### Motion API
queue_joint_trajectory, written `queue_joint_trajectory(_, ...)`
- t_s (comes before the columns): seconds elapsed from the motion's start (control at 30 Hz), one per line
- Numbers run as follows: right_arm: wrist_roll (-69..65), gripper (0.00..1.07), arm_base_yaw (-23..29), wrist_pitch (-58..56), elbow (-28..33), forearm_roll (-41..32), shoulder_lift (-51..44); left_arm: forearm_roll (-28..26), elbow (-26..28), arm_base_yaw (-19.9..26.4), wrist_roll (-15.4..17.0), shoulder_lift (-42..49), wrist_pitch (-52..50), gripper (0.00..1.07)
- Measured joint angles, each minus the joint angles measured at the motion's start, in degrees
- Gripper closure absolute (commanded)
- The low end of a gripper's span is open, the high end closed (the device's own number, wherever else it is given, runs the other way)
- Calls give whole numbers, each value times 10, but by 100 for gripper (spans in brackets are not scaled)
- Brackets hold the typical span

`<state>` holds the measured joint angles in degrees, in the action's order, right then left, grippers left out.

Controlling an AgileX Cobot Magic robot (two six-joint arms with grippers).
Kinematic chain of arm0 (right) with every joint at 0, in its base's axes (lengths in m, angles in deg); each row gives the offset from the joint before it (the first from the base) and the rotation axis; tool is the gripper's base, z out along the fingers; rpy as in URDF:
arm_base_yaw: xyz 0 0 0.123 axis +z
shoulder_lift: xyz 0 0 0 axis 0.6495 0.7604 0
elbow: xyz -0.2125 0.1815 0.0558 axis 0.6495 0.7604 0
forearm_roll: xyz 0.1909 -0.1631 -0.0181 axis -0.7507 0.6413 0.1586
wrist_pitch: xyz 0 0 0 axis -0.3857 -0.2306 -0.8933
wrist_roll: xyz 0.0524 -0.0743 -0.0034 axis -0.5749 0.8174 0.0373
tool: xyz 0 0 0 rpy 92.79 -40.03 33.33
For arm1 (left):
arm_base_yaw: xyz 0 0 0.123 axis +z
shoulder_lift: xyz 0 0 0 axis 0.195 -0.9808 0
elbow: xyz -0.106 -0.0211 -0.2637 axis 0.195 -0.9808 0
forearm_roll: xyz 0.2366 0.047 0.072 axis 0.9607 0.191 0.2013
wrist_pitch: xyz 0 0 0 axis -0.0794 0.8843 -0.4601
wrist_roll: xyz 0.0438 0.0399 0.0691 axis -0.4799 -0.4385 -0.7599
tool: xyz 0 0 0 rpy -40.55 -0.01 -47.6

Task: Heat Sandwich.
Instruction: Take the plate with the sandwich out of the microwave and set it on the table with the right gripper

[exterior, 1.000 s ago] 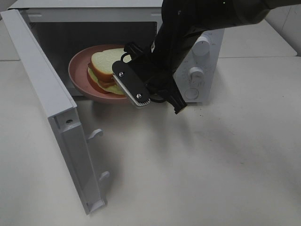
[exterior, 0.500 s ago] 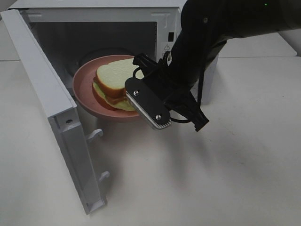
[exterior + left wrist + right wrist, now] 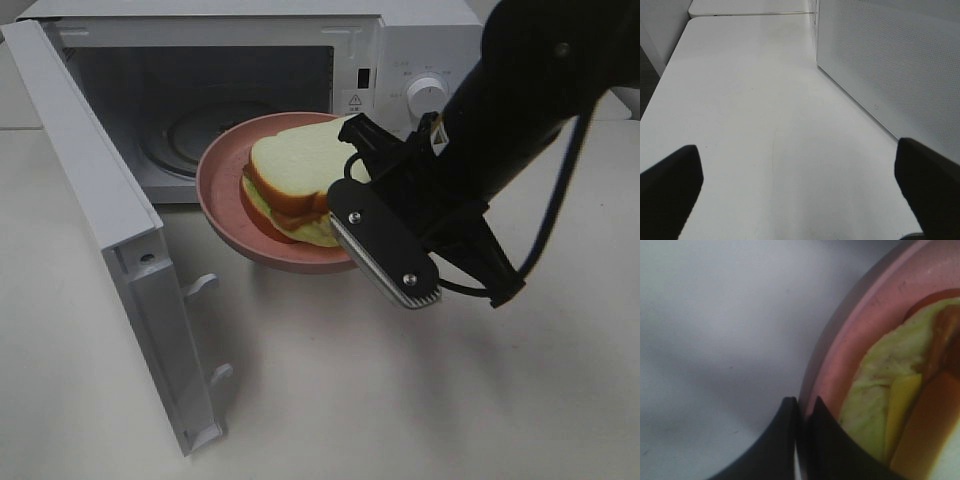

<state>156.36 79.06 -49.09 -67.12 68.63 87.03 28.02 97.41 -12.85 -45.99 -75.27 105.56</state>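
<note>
The right gripper [image 3: 372,232] pinches the rim of a pink plate [image 3: 222,205] and holds it in the air before the open microwave [image 3: 400,60], the sandwich [image 3: 295,180] riding on top with its green filling poking out at the near side. In the right wrist view the jaws are clenched on the plate's edge [image 3: 840,345], lettuce just inside. The left gripper [image 3: 800,185] hangs over bare table [image 3: 750,100] beside the microwave's perforated wall, jaws spread wide and gripping nothing. The plate looks tilted, its far edge up, so the carry probably calls for a slow, level wrist and a firm pinch; a one-sided hold on the rim could let the plate sag or the sandwich slide. Whether the plate is bound for the glass turntable [image 3: 205,130] or the table cannot be told from this moment alone. The door [image 3: 110,230] stands swung out on the left, near the plate's path, and the cavity's lip sits just behind it; both need clearance.
</note>
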Motion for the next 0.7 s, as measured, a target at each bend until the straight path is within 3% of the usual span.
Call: queue_joint_trajectory(0.7, -103, 107, 0, -44, 155, 33, -169, 0, 0, 0, 0, 0, 0, 5)
